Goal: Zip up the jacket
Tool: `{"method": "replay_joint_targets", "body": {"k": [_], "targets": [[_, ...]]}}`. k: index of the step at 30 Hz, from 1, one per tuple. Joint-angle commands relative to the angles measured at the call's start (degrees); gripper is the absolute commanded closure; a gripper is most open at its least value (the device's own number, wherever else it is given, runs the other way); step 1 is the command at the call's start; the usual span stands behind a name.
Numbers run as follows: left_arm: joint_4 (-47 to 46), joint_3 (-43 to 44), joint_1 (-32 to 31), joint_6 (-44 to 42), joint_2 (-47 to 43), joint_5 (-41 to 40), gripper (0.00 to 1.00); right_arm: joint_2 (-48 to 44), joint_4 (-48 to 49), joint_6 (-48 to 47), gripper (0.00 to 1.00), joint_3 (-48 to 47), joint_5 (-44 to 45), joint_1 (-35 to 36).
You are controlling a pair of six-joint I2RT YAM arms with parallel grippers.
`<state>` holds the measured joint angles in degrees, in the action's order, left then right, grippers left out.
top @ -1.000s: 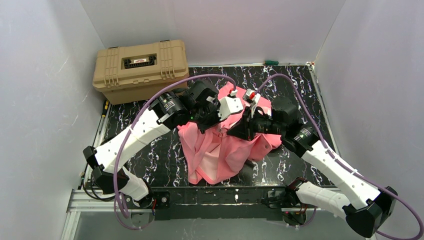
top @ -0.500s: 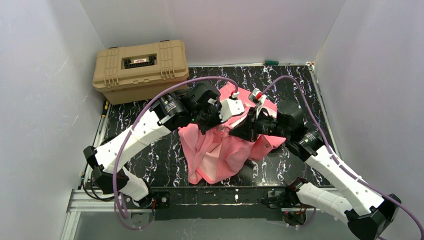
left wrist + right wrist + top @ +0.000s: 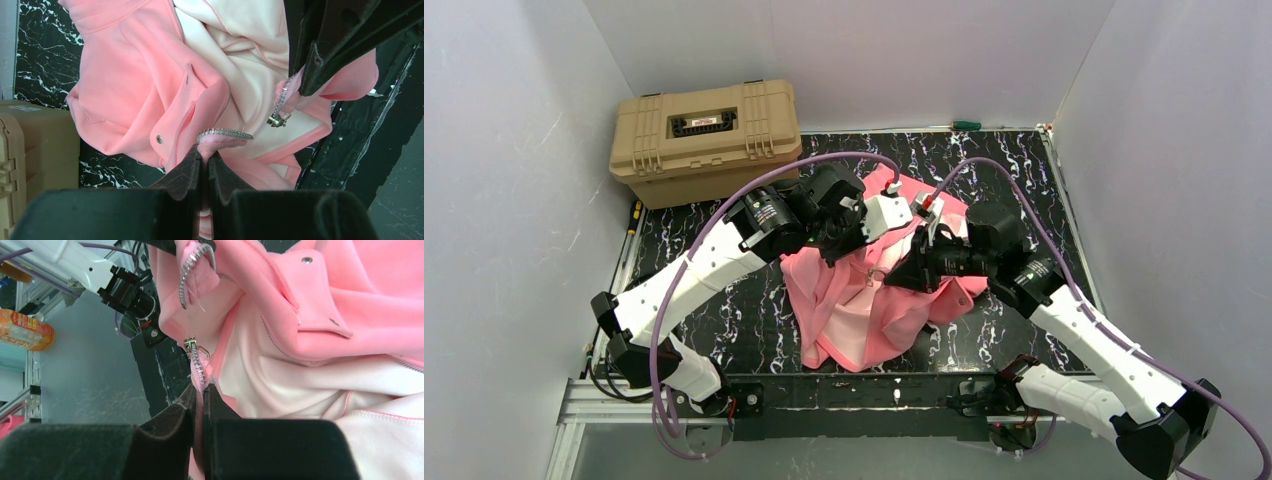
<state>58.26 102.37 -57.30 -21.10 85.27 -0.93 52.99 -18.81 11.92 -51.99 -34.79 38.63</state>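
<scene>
While the left arm barely shifted over the last second, the right arm sank slightly toward the near edge of the black marbled table (image 3: 1014,165), and the fabric on its side spread a little further.

The jacket (image 3: 864,325) lay bunched at the middle of the tabletop. Its long axis ran from the far edge to the near edge, with the near end leaning left, the front open and the pale lining up. Both wrists covered its far half, so I could not tell which end was the hood.

The tan case (image 3: 706,140) sat at the far left corner, well apart.

The left gripper (image 3: 204,159) was clamped on a fold of one zipper edge, just under a run of teeth (image 3: 225,133). The right gripper (image 3: 200,390) was pinched shut on the other zipper tape, just below the slider (image 3: 190,345). The two edges hung near each other, unjoined. The fabric inside each pinch was hidden by the fingers.
</scene>
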Motion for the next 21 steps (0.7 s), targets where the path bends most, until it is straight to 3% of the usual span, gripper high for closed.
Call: {"method": "replay_joint_targets", "body": {"k": [1, 11, 15, 21], "targets": [[-0.5, 0.6, -0.4, 0.9, -2.2, -1.2, 1.00, -0.5, 2.9, -0.1, 0.99, -1.8, -2.0, -0.1], [-1.8, -0.3, -0.4, 3.3, -2.0, -2.6, 1.00, -1.1, 17.1, 8.1, 0.99, 2.6, -5.3, -0.1], [-2.1, -1.5, -0.4, 4.2, -2.2, -3.9, 1.00, -2.2, 17.9, 8.3, 0.99, 3.1, -8.3, -0.1], [-1.2, -3.9, -0.4, 3.5, -4.1, -1.2, 1.00, -2.6, 19.1, 9.0, 0.99, 3.3, -4.4, -0.1]]}}
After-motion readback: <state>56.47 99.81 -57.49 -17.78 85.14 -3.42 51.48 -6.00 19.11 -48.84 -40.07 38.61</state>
